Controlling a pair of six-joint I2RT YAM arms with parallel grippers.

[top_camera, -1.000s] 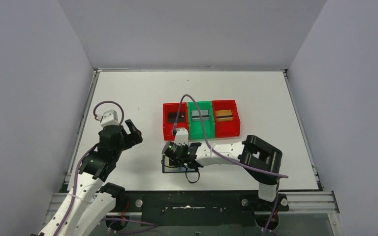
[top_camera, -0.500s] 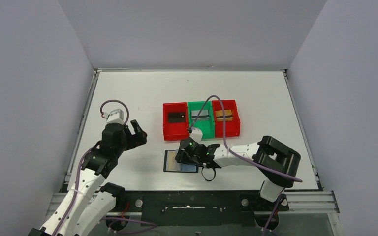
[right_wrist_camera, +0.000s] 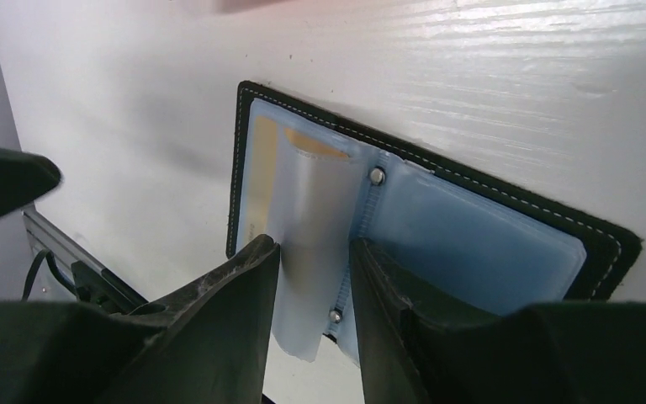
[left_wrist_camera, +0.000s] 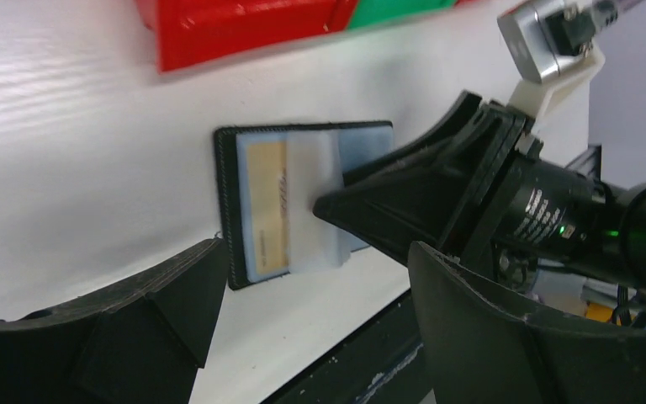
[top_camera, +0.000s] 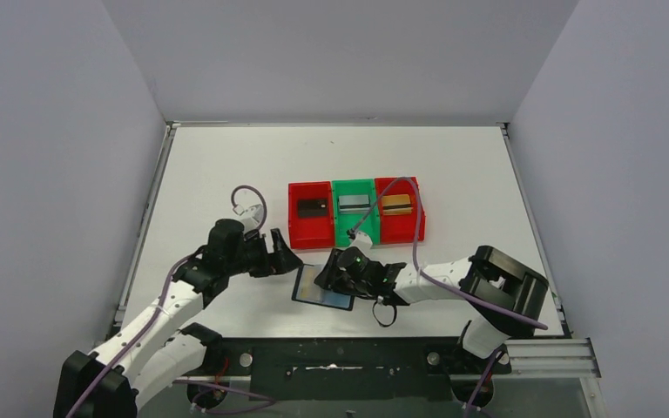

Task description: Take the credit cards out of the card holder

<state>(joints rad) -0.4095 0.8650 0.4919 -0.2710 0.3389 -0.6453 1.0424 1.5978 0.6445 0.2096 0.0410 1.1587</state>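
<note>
The card holder (top_camera: 320, 289) lies open and flat near the front edge, black with bluish pockets. A tan card (left_wrist_camera: 266, 202) sits in its left pocket (right_wrist_camera: 259, 189). My right gripper (top_camera: 331, 277) reaches onto it from the right. Its jaws stand narrow, with a raised clear sleeve (right_wrist_camera: 311, 236) of the card holder (right_wrist_camera: 471, 244) bowed between them and touching both. My left gripper (top_camera: 285, 259) hovers open just left of the card holder (left_wrist_camera: 231, 210), nothing between its fingers (left_wrist_camera: 177, 311). A black card (top_camera: 312, 206), a silver card (top_camera: 354, 203) and a gold card (top_camera: 396, 204) lie in the bins.
A row of three bins stands behind the card holder: red (top_camera: 300, 233), green (top_camera: 345, 228), red (top_camera: 417, 222). The red bin's corner (left_wrist_camera: 219, 34) shows at the top of the left wrist view. The table's front edge (left_wrist_camera: 362, 353) runs close by the holder.
My left arm has swung right, up to the card holder's left side. My right gripper has turned but barely moved along the holder, and the holder has turned slightly.
</note>
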